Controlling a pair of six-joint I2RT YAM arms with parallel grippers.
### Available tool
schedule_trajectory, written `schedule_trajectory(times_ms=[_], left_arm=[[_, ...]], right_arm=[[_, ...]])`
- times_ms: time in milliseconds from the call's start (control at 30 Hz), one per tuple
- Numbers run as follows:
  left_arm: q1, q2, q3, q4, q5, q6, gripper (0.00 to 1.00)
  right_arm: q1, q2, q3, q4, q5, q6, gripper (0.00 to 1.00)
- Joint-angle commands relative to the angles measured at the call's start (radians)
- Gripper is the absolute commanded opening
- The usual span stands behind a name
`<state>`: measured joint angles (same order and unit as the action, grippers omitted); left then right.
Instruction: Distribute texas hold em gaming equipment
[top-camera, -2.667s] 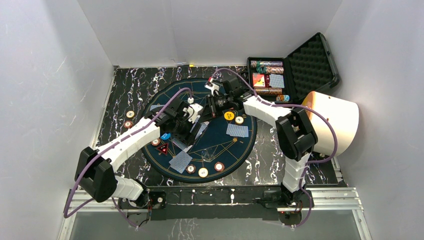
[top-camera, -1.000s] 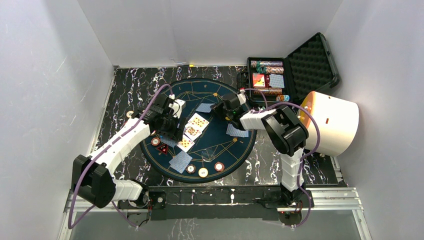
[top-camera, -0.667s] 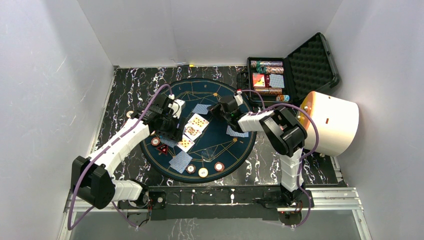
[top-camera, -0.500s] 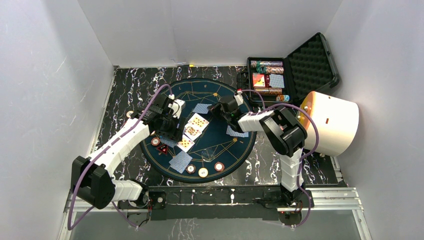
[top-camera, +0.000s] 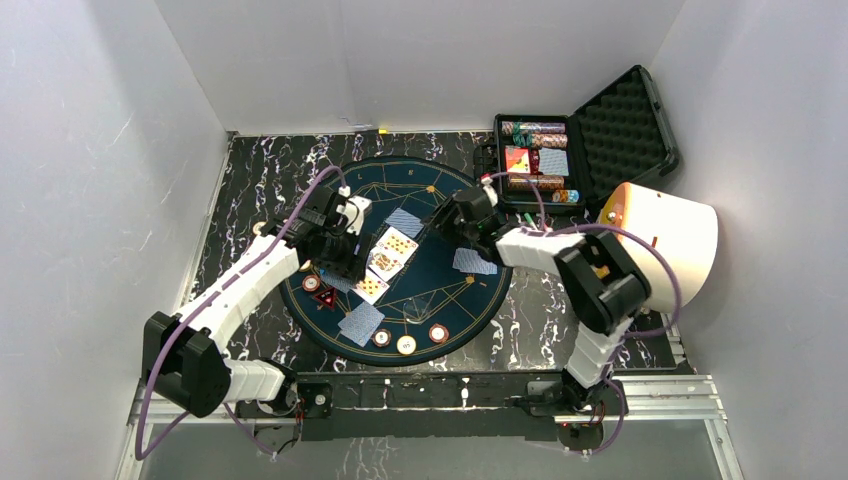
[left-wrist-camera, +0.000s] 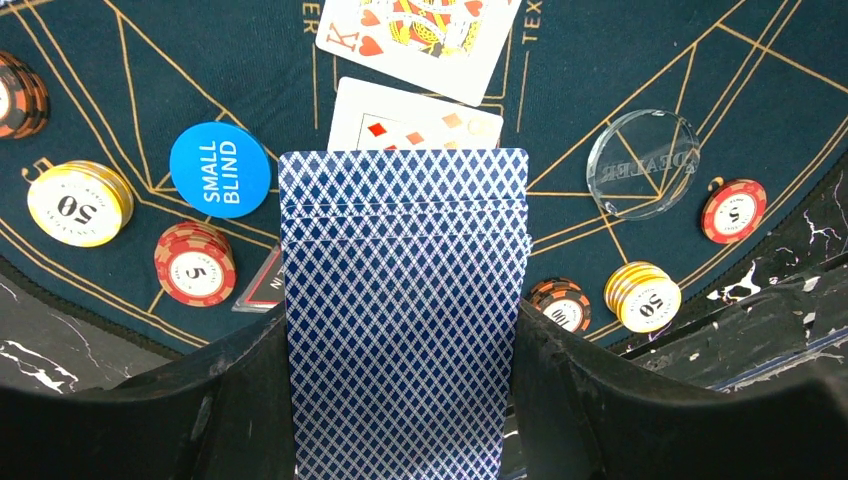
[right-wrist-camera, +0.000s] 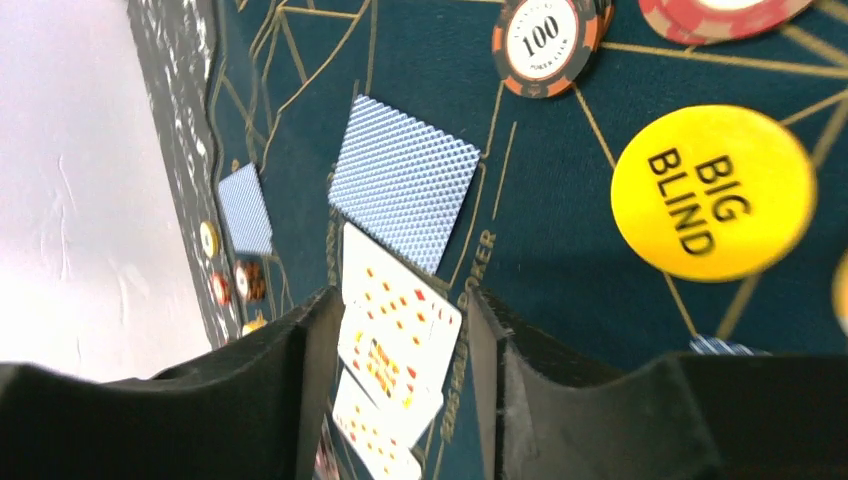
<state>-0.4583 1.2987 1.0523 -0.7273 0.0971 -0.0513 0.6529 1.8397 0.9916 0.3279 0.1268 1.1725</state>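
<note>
White-walled booth; a black marbled table carries a round dark-blue poker mat.
The left gripper is clamped on a deck of blue-backed cards over the mat's left edge, near the blue small-blind button and stacked chips. The right gripper hangs with jaws parted and nothing between them, above face-up cards, beside a face-down card and the yellow big-blind button.

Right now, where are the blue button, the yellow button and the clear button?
blue button (left-wrist-camera: 220, 169), left wrist view, on its white lettering.
yellow button (right-wrist-camera: 712, 192), right wrist view, on its middle.
clear button (left-wrist-camera: 643, 163), left wrist view, on its middle.
</note>
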Motion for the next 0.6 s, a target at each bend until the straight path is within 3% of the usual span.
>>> schedule_trajectory(times_ms=[0, 133, 200, 300, 400, 567], left_arm=[[0.001, -0.004, 0.059, -0.021, 0.033, 0.039, 0.00], [-0.017, -0.001, 0.061, -0.021, 0.049, 0.072, 0.00], [-0.047, -0.003, 0.067, -0.019, 0.045, 0.090, 0.00], [-0.085, -0.001, 0.075, -0.017, 0.030, 0.114, 0.00], [-0.103, 0.005, 0.085, -0.017, 0.027, 0.120, 0.00], [-0.128, 0.018, 0.099, -0.014, 0.027, 0.118, 0.00]], right_arm=[[-0.046, -0.187, 0.001, -0.162, -0.141, -0.287, 0.63], [-0.104, -0.176, 0.115, -0.302, -0.477, -0.543, 0.75], [-0.139, -0.144, 0.145, -0.267, -0.729, -0.577, 0.79], [-0.140, -0.106, 0.195, -0.225, -0.964, -0.591, 0.90], [-0.129, -0.031, 0.218, -0.140, -1.091, -0.534, 0.98], [-0.083, 0.043, 0.245, -0.027, -1.155, -0.442, 0.98]])
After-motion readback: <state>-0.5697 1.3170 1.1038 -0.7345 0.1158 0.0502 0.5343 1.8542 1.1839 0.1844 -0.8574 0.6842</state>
